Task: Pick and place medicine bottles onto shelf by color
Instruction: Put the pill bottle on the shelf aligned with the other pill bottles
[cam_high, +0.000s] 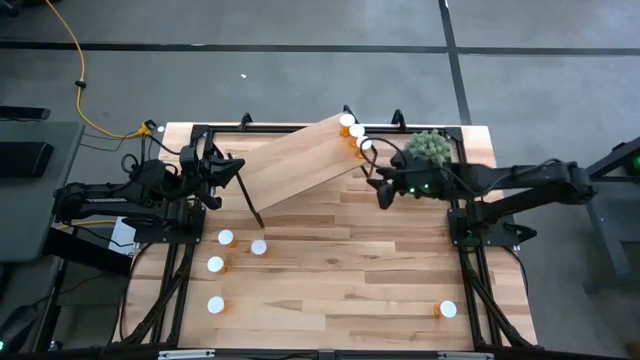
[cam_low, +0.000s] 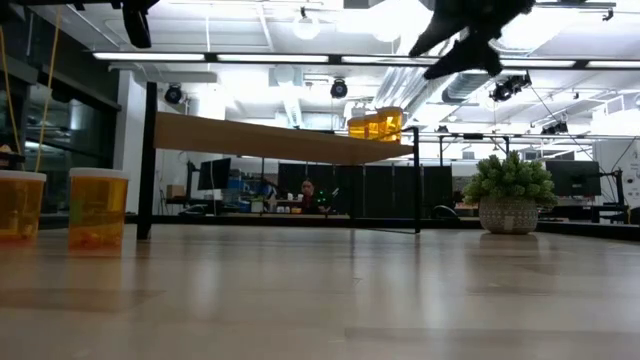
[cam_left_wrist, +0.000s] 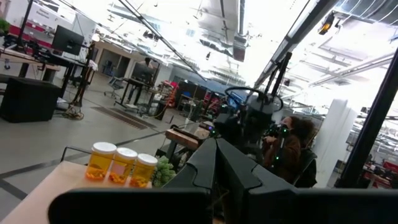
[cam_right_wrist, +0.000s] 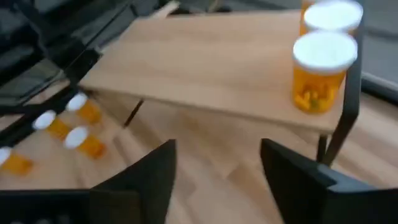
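Right end effector (cam_high: 383, 190) is seen empty, fingers parted, just off the shelf (cam_high: 300, 160) end where three medicine bottles (cam_high: 356, 132) stand. Nudging those bottles with closed fingers is advised, clearing the plant (cam_high: 428, 148) beside that end. Five bottles (cam_high: 226, 238) are left on the tabletop (cam_high: 340, 270) below the shelf. Left end effector (cam_high: 222, 170), clenched, waits at the shelf's opposite end.

Bright ceiling strips (cam_low: 330, 58) blaze overhead, glare washing out my left wrist view. My right wrist picture smears with blur; soft shadows pool under the shelf (cam_high: 300, 160).
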